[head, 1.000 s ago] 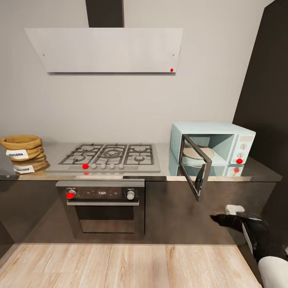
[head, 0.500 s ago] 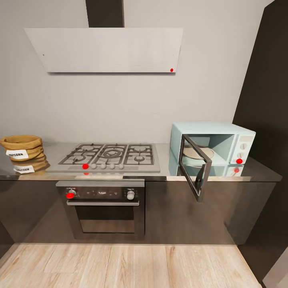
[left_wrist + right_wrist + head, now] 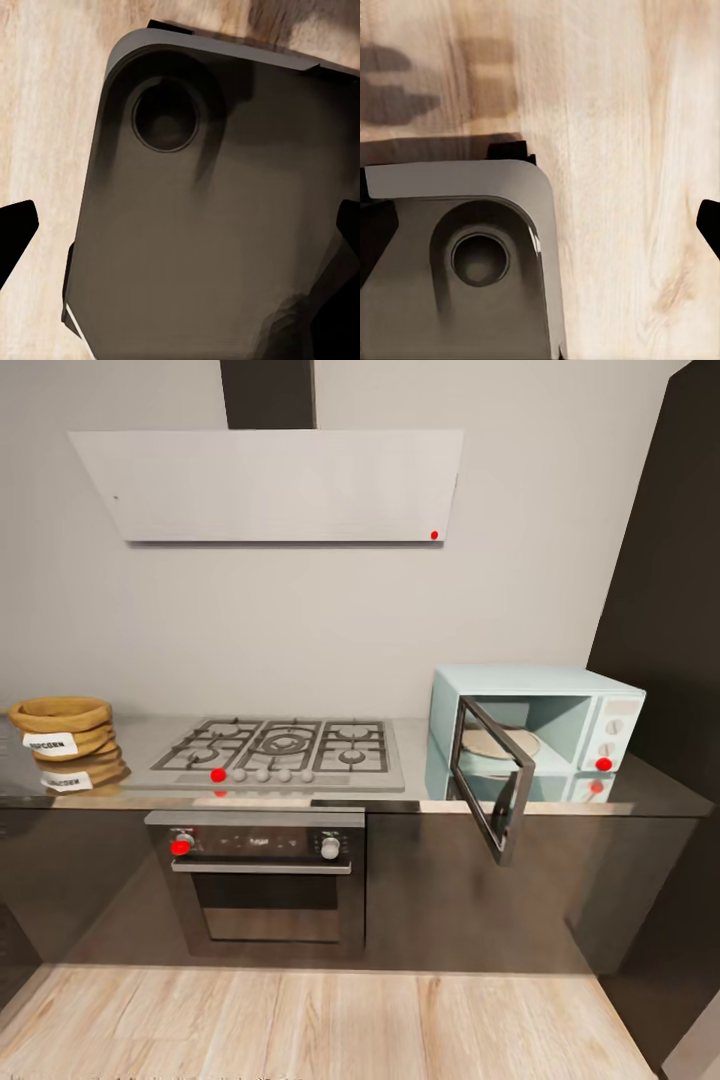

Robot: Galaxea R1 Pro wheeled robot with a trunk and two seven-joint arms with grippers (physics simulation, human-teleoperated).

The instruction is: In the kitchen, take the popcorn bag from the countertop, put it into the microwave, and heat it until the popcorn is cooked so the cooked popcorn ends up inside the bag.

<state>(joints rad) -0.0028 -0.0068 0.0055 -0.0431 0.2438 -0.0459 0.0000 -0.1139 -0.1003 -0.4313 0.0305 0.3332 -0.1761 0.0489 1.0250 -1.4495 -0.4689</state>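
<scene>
Left end effector (image 3: 180,225): two dark fingertips at opposite edges of the left wrist view, spread wide, holding nothing; beneath it, the robot's dark base (image 3: 210,210) with a round recess, over light wood floor (image 3: 45,105).
Right end effector (image 3: 540,225): dark fingertips at opposite edges of the right wrist view, likewise wide and empty; beneath it, a corner of the grey base (image 3: 457,225) and wood floor (image 3: 622,150).
Popcorn bag (image 3: 66,726): tan sack with rolled rim and white label, upright at the far left end of the surface (image 3: 420,800), mirrored in its glossy top.
Gas hob (image 3: 284,750): steel, set in the surface between bag and microwave, close to both.
Microwave (image 3: 540,725): pale mint-blue, at the right end of the surface; door (image 3: 490,785) swung open toward the camera, a round plate (image 3: 497,744) inside the cavity; two white knobs and a red dot on its panel.
Built-in oven (image 3: 262,880): steel, below the hob.
Hood (image 3: 268,484): flat, white, on the wall above the hob.
</scene>
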